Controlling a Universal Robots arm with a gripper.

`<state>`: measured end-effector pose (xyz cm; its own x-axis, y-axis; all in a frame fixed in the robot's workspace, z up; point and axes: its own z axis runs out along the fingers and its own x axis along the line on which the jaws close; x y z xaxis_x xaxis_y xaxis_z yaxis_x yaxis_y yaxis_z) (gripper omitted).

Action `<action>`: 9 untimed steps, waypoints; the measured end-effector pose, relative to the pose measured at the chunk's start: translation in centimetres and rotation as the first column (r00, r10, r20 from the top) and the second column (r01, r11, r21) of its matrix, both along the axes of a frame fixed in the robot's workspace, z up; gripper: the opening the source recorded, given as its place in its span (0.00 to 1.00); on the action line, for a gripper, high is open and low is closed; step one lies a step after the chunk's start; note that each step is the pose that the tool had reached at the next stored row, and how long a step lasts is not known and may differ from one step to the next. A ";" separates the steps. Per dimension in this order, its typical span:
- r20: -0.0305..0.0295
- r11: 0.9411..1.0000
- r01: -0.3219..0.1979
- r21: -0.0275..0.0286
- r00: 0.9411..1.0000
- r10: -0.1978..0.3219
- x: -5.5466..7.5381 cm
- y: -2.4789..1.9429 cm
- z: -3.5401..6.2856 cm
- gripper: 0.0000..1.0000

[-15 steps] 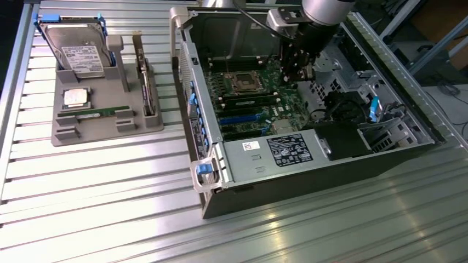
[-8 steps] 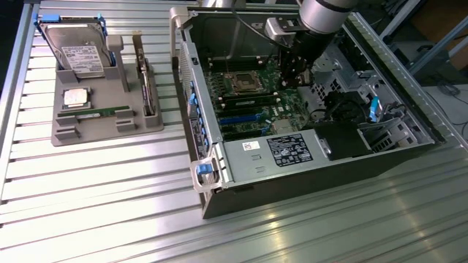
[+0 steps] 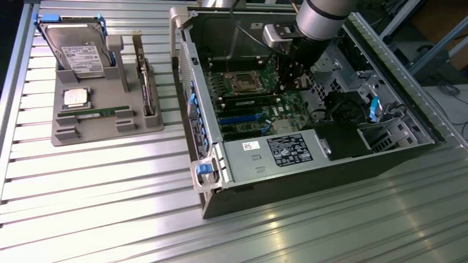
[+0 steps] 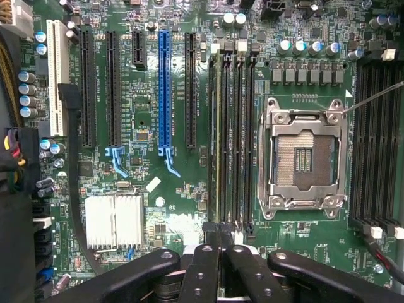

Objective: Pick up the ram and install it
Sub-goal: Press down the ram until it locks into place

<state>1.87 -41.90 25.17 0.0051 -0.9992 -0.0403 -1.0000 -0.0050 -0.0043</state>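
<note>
My claw [image 4: 219, 243], pressed together, sits over the ram [image 4: 218, 145], seated lengthwise in its motherboard [image 4: 158, 208] slot.

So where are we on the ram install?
Looks done: a ram stick stands edge-on in a slot beside the empty processor socket. In hand: the shut gripper sits over that stick's end; gripping or pressing, can't tell. Left: full seating isn't confirmed; a second stick lies in the tray.
</note>
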 end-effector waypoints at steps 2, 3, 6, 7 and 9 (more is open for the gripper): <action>0.000 1.000 0.000 0.000 1.000 0.000 0.2 0.00 -0.02 0.11; 0.000 1.000 0.000 0.000 1.000 0.000 0.3 0.01 -0.02 0.11; 0.000 1.000 0.000 0.000 1.000 0.000 0.3 0.00 -0.47 0.11; 0.000 1.000 0.000 0.000 1.000 0.000 0.3 0.00 -0.60 0.11; 0.000 1.000 0.000 0.000 1.000 0.000 0.3 0.00 -0.72 0.11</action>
<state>2.16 -41.90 24.46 0.0052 -0.9992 -0.0403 -1.0000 -0.0050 -0.0043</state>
